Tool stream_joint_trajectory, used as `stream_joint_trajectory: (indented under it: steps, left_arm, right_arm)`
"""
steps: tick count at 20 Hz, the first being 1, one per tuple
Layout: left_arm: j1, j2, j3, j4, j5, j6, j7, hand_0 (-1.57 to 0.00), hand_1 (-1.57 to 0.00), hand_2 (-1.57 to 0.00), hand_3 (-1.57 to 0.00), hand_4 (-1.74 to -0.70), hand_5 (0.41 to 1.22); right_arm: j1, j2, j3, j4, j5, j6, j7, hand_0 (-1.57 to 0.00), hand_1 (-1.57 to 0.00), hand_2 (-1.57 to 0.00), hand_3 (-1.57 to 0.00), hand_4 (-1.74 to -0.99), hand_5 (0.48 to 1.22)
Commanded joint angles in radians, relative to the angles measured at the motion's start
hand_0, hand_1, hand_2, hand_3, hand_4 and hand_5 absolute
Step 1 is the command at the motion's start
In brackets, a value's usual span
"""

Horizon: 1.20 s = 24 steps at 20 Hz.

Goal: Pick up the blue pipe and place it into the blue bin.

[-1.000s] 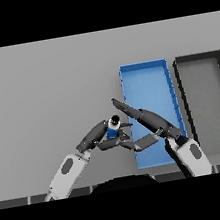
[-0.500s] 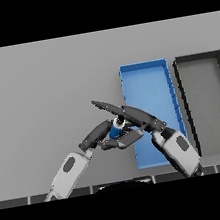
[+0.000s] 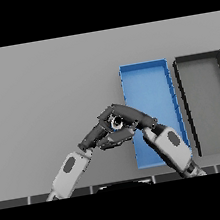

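On the grey table [image 3: 38, 93], the left hand [image 3: 96, 133] reaches in from the lower left, its fingers seeming to curl against the blue pipe [image 3: 117, 122], of which only a small round end shows between the two hands, just left of the blue bin's near-left edge. The right hand [image 3: 128, 117] comes across from the lower right and lies over the pipe, its fingers wrapped round it from above. The step in hand looks like passing the pipe from the left hand to the right, and it would go best if one hand takes the full hold firmly while the other lets go cleanly, so the pipe does not twist or slip; then it needs raising clear of the bin wall before moving right. The blue bin [image 3: 143, 66] appears to hold nothing. The dark bin [image 3: 198, 57] beside it, farther right, also looks empty.
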Motion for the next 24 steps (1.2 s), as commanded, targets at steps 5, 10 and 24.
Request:
stream_joint_trajectory:
  steps: [5, 10, 24]
  left_arm:
    - [-0.015, -0.016, 0.024, 0.012, -0.015, -0.028, 0.014, -1.57, -1.57, -1.57, -1.53, -1.73, 1.221]
    - [-0.016, -0.003, 0.028, -0.007, -0.057, -0.048, -0.005, -1.31, -1.24, -1.19, -1.20, -1.54, 1.221]
    - [0.003, -0.034, 0.066, 0.024, -0.150, -0.080, 0.026, -0.06, -0.05, -0.05, -0.05, -0.88, 0.654]
  right_arm:
    - [0.003, -0.019, 0.020, -0.014, 0.044, 0.027, -0.044, -1.50, -1.50, -1.50, -1.48, -1.455, 1.123]
    - [0.005, -0.001, 0.023, -0.019, 0.015, -0.001, -0.050, -1.55, -1.55, -1.55, -1.54, -1.481, 1.189]
    - [0.001, 0.031, -0.002, -0.023, 0.091, -0.011, -0.017, -1.57, -1.57, -1.57, -1.57, -1.488, 1.220]
